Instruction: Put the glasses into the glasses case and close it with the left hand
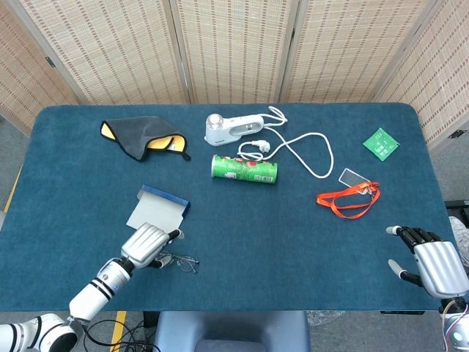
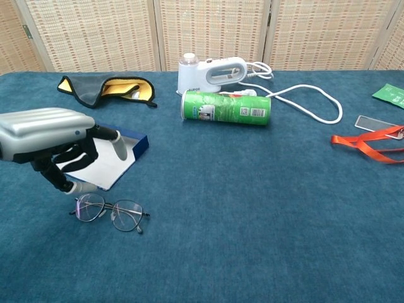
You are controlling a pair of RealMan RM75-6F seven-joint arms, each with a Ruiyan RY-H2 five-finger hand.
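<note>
Thin wire-framed glasses (image 2: 110, 213) lie on the blue table near its front left; in the head view the glasses (image 1: 183, 261) are half hidden under my left hand (image 1: 146, 244). The left hand (image 2: 47, 137) hovers just above their left lens, fingers curled downward and apart, holding nothing. The open glasses case (image 1: 157, 207), white inside with a blue edge, lies just behind the hand; the same case (image 2: 113, 158) is partly covered by the hand in the chest view. My right hand (image 1: 429, 260) hovers open at the front right corner.
A green can (image 1: 244, 168) lies on its side mid-table. Behind it are a white device (image 1: 232, 128) with a cord (image 1: 311, 150), a dark and yellow cloth (image 1: 143, 138), an orange lanyard (image 1: 349, 199) and a green card (image 1: 381, 142).
</note>
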